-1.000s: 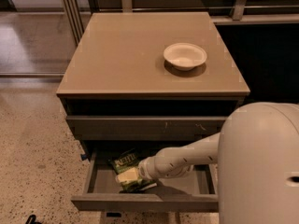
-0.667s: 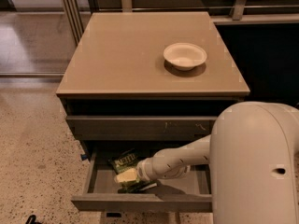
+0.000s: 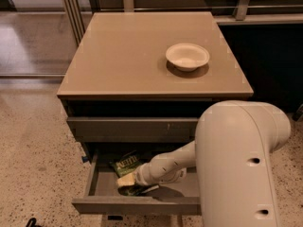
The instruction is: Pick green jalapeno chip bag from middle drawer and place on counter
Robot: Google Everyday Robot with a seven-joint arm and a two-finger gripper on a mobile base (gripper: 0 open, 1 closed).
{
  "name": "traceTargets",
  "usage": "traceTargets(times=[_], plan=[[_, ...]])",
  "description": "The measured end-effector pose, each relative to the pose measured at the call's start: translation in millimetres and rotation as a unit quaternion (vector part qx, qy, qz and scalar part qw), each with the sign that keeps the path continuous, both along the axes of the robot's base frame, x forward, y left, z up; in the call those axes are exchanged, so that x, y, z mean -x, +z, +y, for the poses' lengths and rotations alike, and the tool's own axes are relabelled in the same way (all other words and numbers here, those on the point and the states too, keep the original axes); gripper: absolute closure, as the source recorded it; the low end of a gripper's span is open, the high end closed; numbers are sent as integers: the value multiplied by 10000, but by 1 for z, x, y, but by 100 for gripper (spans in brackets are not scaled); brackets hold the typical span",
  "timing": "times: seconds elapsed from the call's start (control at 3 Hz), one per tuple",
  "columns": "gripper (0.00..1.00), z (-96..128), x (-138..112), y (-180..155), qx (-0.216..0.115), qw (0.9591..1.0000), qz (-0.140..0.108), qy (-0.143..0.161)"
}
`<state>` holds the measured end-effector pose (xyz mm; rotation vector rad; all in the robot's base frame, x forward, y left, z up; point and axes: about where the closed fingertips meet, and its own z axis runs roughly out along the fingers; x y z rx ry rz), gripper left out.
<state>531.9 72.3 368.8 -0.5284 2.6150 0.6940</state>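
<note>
The green jalapeno chip bag (image 3: 127,164) lies in the back left of the open middle drawer (image 3: 137,205), its white lettering facing up. My gripper (image 3: 128,183) reaches down into the drawer from the right. It sits over the middle of the bag. The white forearm (image 3: 170,167) runs back to the large white arm housing (image 3: 236,164). That housing hides the right part of the drawer. The tan counter (image 3: 137,51) is the top of the cabinet above.
A white bowl (image 3: 187,56) stands on the right back part of the counter. A closed grey drawer front (image 3: 132,126) sits above the open drawer. Speckled floor (image 3: 33,145) lies to the left, with metal posts (image 3: 71,8) at the back left.
The big white arm housing has shifted left and uncovers floor at the right edge. The gripper stays in the drawer over the bag, which has not visibly moved.
</note>
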Motion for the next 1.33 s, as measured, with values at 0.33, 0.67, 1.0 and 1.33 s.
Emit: traceTargets(times=[0.33,0.67,1.0,1.33], plan=[[41,1,0,0,4,10000,1,11],[64,1,0,0,4,10000,1,11],[87,1,0,0,4,10000,1,11],[100,2,0,1,-9,10000,-6,60]])
